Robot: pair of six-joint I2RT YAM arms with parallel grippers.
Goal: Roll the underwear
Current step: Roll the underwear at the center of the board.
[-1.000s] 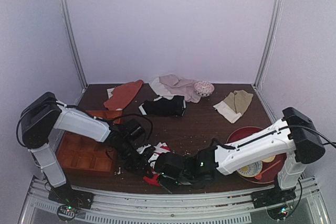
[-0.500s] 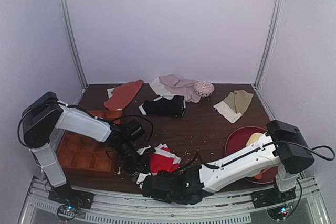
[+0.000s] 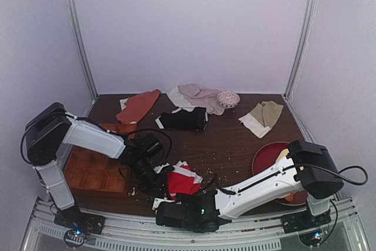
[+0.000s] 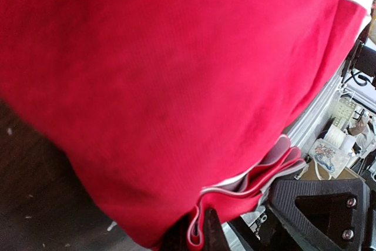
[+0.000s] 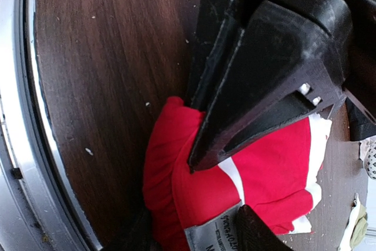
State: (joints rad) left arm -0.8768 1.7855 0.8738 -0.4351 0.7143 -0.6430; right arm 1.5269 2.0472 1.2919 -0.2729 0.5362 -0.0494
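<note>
The red underwear (image 3: 183, 181) lies bunched near the table's front edge, with white stripe and edge showing. My left gripper (image 3: 157, 179) is at its left side. In the left wrist view the red fabric (image 4: 176, 86) fills the frame, and the left gripper (image 4: 197, 228) is shut on a folded, white-edged hem. My right gripper (image 3: 176, 207) is low at the near side. In the right wrist view its gripper (image 5: 194, 234) stands open astride the rolled near end of the underwear (image 5: 258, 174), where a grey label shows. The black left gripper (image 5: 264, 57) presses on the fabric just beyond.
A brown compartment tray (image 3: 88, 171) sits at the left. Black briefs (image 3: 183, 119), a beige-tan garment (image 3: 264, 116), an orange cloth (image 3: 138, 107), a pale cloth (image 3: 197, 97) and a small bowl (image 3: 228, 99) lie farther back. A red plate (image 3: 273, 156) is at the right. The metal rail (image 5: 17, 116) borders the near edge.
My right arm has swung left and toward the near edge, uncovering the red underwear. The underwear now shows as a bunched red mass. The left gripper has stayed on its left side.
</note>
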